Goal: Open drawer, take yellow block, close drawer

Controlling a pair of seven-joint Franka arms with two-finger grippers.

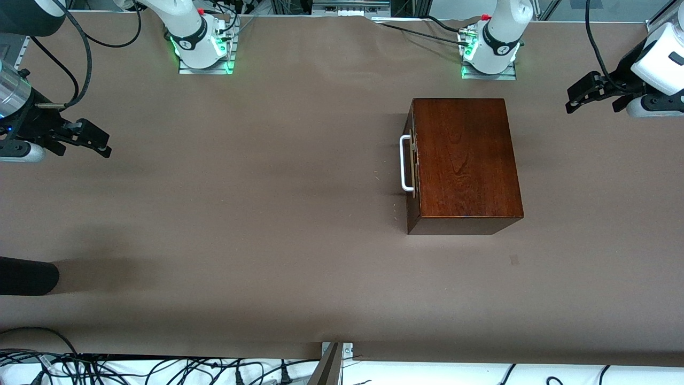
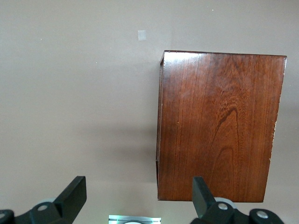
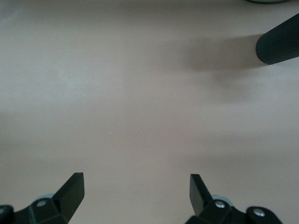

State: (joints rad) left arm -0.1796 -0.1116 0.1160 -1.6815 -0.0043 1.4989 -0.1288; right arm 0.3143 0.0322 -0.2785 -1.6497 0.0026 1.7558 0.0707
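Note:
The dark reddish-brown wooden box point(image 1: 465, 160) stands on the table in front of the left arm's base. Its drawer point(image 1: 412, 160) is shut, and its white bar handle point(image 1: 406, 163) faces the right arm's end of the table. The yellow block is hidden. My left gripper point(image 1: 590, 101) is open and empty, up in the air over the left arm's end of the table, apart from the box. The left wrist view shows the box top point(image 2: 219, 126) past its open fingers point(image 2: 74, 193). My right gripper point(image 1: 83, 147) is open and empty over bare table at the right arm's end point(image 3: 136, 191).
A dark rounded object point(image 1: 26, 275) pokes in at the right arm's end, nearer to the front camera; it also shows in the right wrist view point(image 3: 280, 39). Both arm bases point(image 1: 203, 43) stand along the table's back edge. Cables point(image 1: 160, 369) and a metal bracket point(image 1: 334, 363) lie at the near edge.

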